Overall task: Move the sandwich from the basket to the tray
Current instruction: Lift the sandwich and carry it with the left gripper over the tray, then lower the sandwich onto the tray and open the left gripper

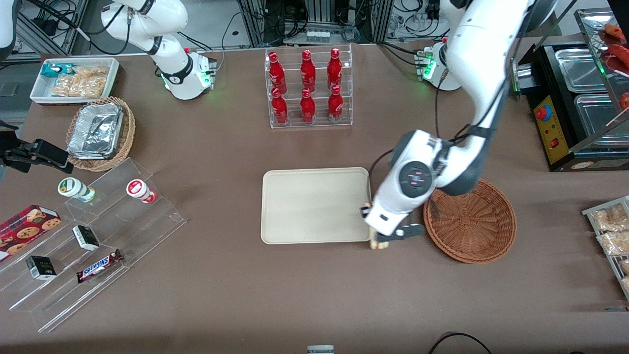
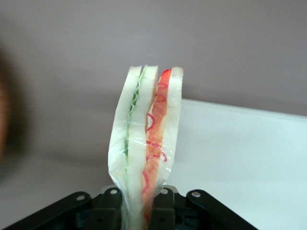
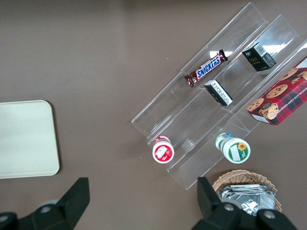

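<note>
Sandwich (image 2: 146,148) is clamped in my gripper (image 1: 382,239), out of the basket (image 1: 471,221) and hanging just beside the tray (image 1: 314,205), near its corner. I judge this the carry; next, shift over the tray, lower, release.

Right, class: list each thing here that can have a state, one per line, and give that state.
sandwich: wrapped in clear film, held upright in the end effector.
end effector: shut on the sandwich, at the tray's edge nearest the basket.
basket: empty.
tray: bare, nothing on it.
bottles: capped, upright in their clear rack.
foil containers: stacked in the tan wicker basket.
</note>
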